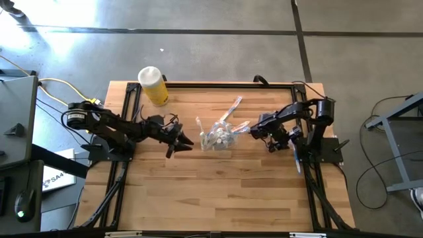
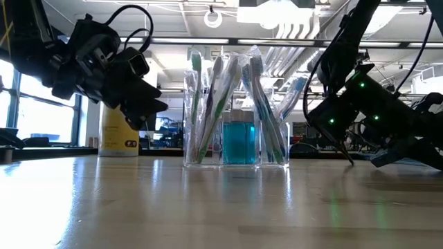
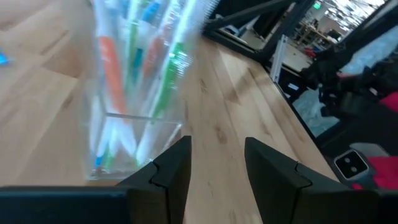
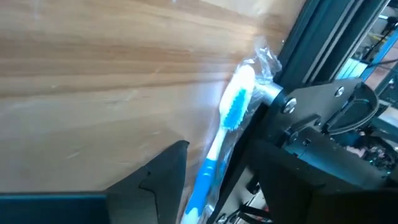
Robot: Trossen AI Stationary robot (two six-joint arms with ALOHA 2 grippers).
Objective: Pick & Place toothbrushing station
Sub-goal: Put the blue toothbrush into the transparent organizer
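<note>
Your container (image 1: 217, 137) stands upright near the middle of the table (image 1: 218, 198), already packed with brushes (image 2: 219, 104) and showing a teal block low in its middle compartment; the yellow bottle (image 1: 153, 85) sits well apart at the far left edge and is no part of this. Your right gripper (image 1: 272, 140) is beside the container on its right, and its wrist view shows a blue-bristled toothbrush (image 4: 225, 134) in a clear wrapper lying between its fingers (image 4: 155, 180), which stand partly closed about the handle, so you appear to be about to grasp one more brush for the station. Your left gripper (image 1: 180, 143) waits just left of the container, its fingers (image 3: 171, 174) a narrow gap apart and holding nothing. Next you likely need to lift the brush above the rim, tip it upright, and lower it into a compartment with room. Watch the stems already fanned out over the rim; a sideways brush could catch them or nudge the container.
</note>
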